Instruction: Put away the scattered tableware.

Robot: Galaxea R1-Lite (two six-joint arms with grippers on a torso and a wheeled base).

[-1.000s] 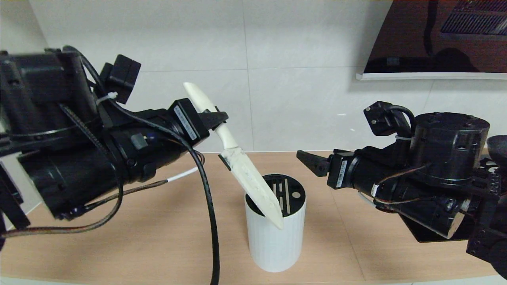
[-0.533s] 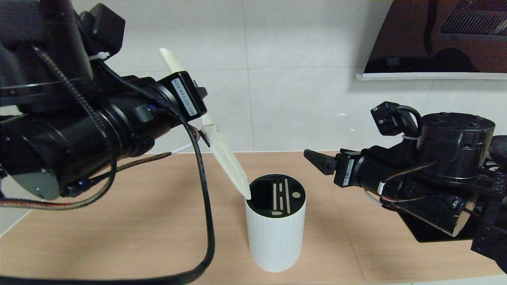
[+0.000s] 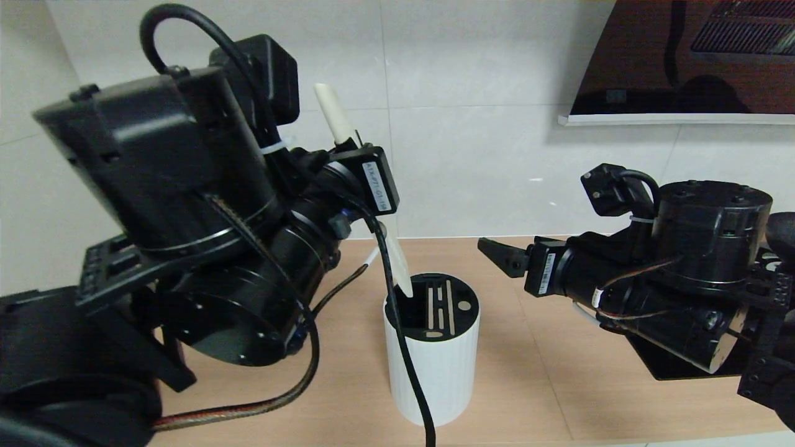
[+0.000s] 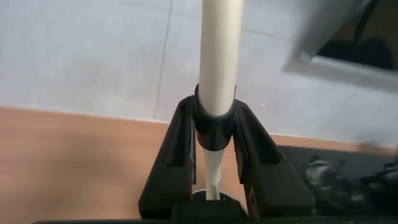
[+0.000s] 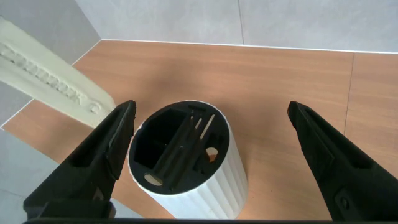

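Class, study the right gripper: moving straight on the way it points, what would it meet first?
Probably the knife blade above the knife holder; the open right gripper seems to aim just over the holder's top. Depth is unclear.

The knife (image 3: 333,112) is cream all over, with little bumpy marks along its blade. The holder (image 3: 431,366) is white with thin up-and-down lines, and its top is black with pale slots. The left gripper (image 4: 216,118) and the right gripper (image 5: 211,111) are black. The table (image 3: 559,372) is light brown wood. The wall (image 3: 484,155) has pale grey tiles
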